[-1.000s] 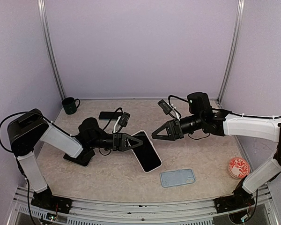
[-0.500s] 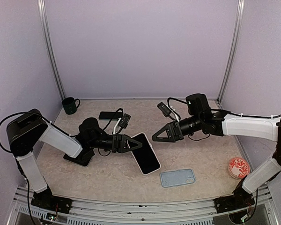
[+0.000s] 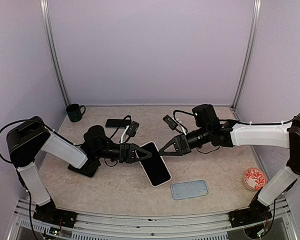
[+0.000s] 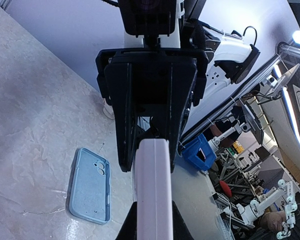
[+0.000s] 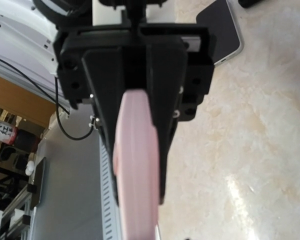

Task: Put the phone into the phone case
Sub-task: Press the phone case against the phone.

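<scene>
Between both grippers, phone (image 3: 154, 163), case (image 3: 189, 189) nearby.

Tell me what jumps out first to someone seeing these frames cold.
The pink-edged phone at table centre, raised at a tilt, with the left tool clamped on its upper-left end and the right tool open and closing in from the other side. Next, the pale blue phone case lying flat toward the front right, apart from both arms.
</scene>
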`<state>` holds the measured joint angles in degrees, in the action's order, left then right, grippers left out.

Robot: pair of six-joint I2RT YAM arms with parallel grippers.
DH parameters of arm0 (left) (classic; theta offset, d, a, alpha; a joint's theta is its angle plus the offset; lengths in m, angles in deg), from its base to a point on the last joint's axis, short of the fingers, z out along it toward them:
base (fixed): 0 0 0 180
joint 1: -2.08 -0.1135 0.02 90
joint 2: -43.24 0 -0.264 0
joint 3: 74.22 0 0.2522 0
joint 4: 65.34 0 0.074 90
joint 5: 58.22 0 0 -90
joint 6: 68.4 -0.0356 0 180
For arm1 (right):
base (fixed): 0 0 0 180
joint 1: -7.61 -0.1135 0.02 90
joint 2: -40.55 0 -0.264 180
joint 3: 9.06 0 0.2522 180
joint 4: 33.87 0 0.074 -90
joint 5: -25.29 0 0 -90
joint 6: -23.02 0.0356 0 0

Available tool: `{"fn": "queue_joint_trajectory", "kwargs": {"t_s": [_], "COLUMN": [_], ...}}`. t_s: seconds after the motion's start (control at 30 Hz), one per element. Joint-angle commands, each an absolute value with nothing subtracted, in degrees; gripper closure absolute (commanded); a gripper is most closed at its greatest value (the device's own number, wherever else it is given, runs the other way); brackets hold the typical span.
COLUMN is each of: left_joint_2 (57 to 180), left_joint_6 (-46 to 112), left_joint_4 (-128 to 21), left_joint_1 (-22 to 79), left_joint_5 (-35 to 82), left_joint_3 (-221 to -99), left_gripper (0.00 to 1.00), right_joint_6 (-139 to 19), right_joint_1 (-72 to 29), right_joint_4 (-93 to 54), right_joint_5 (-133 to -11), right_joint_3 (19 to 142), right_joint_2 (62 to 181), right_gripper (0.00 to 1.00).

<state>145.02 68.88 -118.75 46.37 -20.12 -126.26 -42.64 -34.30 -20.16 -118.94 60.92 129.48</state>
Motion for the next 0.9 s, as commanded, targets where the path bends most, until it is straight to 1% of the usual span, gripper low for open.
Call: {"fn": "queue_joint_trajectory", "kwargs": {"t_s": [0.0,0.07,0.27,0.37,0.43,0.53,0.67,0.87], "left_joint_2": [143.0,143.1,143.3,143.4,143.3,143.3,143.1,142.9], "left_joint_6": [68.0,67.6,67.1,66.9,66.9,66.8,66.8,66.6], "left_joint_4": [-120.1,-119.6,-118.8,-118.6,-118.6,-118.6,-118.6,-118.5], "left_joint_1": [46.6,46.8,47.0,47.1,47.1,47.1,47.1,47.1], "left_joint_5": [-20.0,-20.0,-19.9,-19.8,-19.6,-19.7,-19.7,-19.6], "left_joint_3": [-126.3,-126.4,-126.8,-126.7,-126.6,-126.6,-126.6,-126.5], "left_gripper": [1.0,1.0,1.0,1.0,1.0,1.0,1.0,1.0], "right_joint_6": [-42.2,-42.1,-41.9,-41.9,-42.0,-42.0,-42.1,-41.9], "right_joint_1": [-34.9,-34.9,-34.9,-35.0,-34.9,-34.9,-35.0,-35.0], "right_joint_4": [-22.2,-22.3,-22.3,-22.1,-21.8,-21.3,-21.1,-21.6], "right_joint_5": [-119.7,-119.8,-119.7,-119.9,-119.7,-118.9,-118.9,-120.0], "right_joint_3": [62.3,62.5,62.8,62.9,63.1,63.2,63.4,63.3], "right_joint_2": [130.2,130.5,130.7,130.8,131.0,131.4,132.0,131.9], "right_gripper": [0.76,0.79,0.83,0.86,0.84,0.77,0.77,0.86]}}
